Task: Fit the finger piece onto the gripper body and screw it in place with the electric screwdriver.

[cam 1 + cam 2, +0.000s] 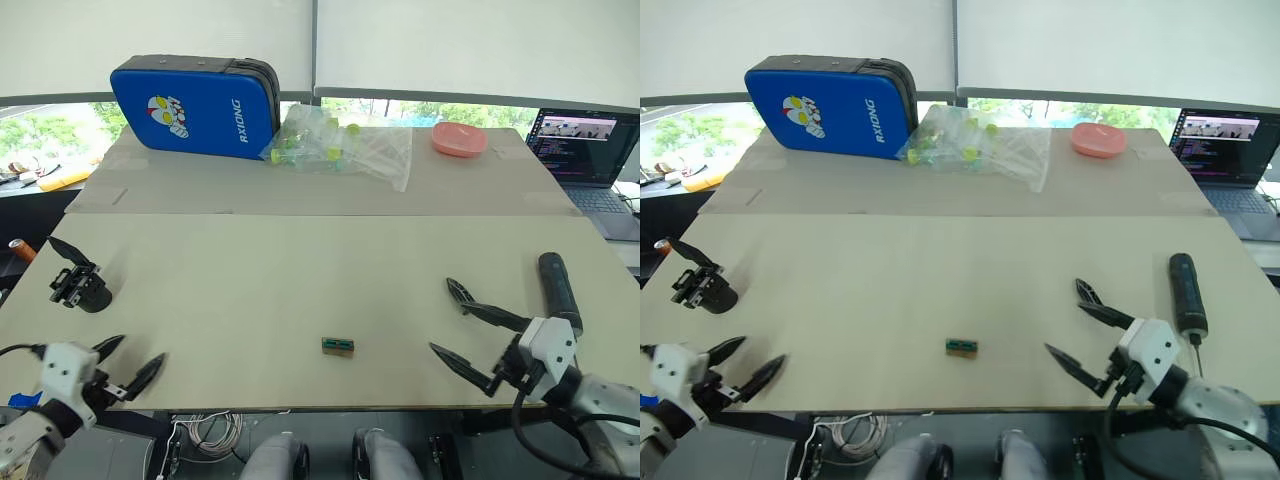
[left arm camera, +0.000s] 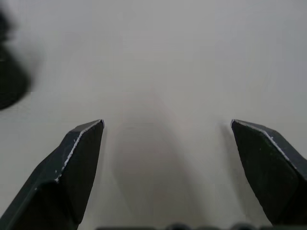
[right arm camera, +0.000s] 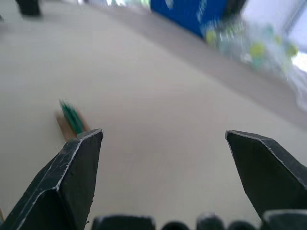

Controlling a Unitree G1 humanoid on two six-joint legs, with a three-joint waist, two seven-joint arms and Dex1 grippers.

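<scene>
Looking down over the table (image 1: pixel 300 290), we see our left gripper (image 1: pixel 132 362) hovering at the near left edge with its two black fingers spread apart and nothing between them. The gripper body (image 1: pixel 80 285) sits on the tabletop just beyond it, close to the left edge, a chunky black block with a pointed finger sticking up and away; it lies near the left gripper but clearly apart from it.

Our right gripper (image 1: pixel 455 325) hangs over the near right part of the table, its fingers also wide apart and empty, as the right wrist view confirms with bare tabletop between the fingertips (image 3: pixel 76 158). The electric screwdriver (image 1: pixel 558 290) lies flat on the table just to the outer right of that gripper, its length running toward and away from us, beside the wrist and not touching the fingers.

Between the two grippers, near the front edge, rests a tiny green-and-brown block (image 1: pixel 338 346), nearer to the right gripper than to the left. We cannot pick out the finger piece as a separate thing anywhere on the table.

At the far side stand a blue case (image 1: pixel 195 105), a clear plastic bag of small green-capped items (image 1: pixel 340 145) and a pink dish (image 1: pixel 459 138). A laptop (image 1: pixel 585 150) sits off the far right corner.
</scene>
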